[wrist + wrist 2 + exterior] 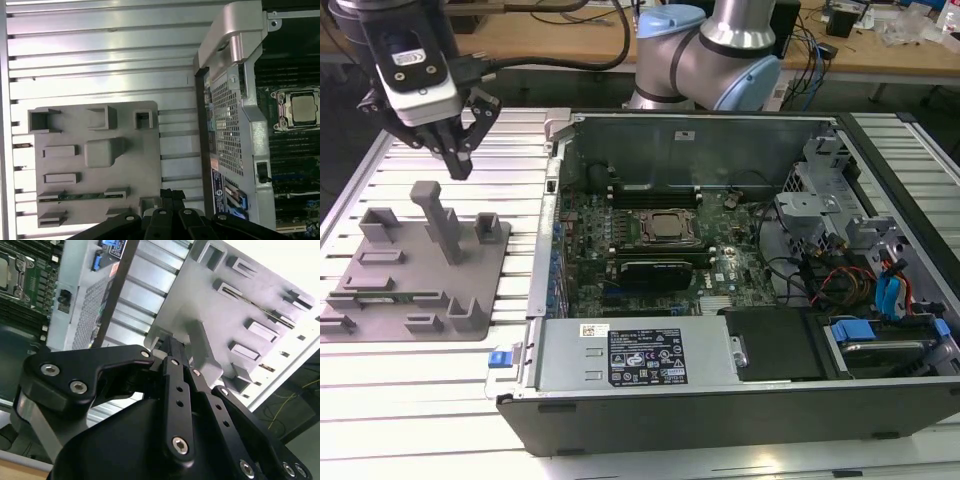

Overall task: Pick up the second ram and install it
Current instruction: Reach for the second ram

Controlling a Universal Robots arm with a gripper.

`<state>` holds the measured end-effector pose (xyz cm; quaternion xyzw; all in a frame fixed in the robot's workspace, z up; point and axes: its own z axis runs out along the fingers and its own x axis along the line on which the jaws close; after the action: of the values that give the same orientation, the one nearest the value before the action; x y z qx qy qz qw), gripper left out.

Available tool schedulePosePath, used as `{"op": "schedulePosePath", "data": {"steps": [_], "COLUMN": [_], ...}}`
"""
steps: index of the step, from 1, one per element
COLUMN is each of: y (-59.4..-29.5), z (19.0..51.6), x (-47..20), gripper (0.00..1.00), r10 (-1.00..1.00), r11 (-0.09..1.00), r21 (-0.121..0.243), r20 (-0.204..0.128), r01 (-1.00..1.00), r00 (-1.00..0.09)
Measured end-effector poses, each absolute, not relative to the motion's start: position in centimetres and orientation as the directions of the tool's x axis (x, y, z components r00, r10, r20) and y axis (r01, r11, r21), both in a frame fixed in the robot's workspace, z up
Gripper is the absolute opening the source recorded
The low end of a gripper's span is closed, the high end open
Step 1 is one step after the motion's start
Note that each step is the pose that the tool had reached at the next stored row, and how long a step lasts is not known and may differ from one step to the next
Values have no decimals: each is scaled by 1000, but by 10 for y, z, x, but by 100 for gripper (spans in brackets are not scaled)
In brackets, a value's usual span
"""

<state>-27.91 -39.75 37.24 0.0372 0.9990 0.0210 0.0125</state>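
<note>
The gripper (458,162) is shown suspended above the grey holder tray (488,266), its fingers drawn together with nothing held between them. The second ram (82,196) is seen seated on edge in a tray slot. The open computer case (700,125) is located at the exterior view's right.

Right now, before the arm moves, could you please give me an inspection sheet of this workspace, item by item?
Surface: ribbed metal table.
Job's things: second ram lies in a slot of the grey holder tray, not gripped.
Clutter: open computer case beside the tray; black expansion card inside it.
Grippers: gripper shut, holding nothing, above the tray.
Cables: red and black wires inside the case.
Surroundings: wooden bench behind the table.
</note>
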Motion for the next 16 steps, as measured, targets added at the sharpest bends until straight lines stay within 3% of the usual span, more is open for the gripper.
{"op": "schedulePosePath", "data": {"steps": [16], "y": [-398], "z": [362], "x": [-350], "gripper": [8], "r10": [75], "r11": [996], "r21": [43], "r20": [-23], "r01": [74], "r00": [-997]}}
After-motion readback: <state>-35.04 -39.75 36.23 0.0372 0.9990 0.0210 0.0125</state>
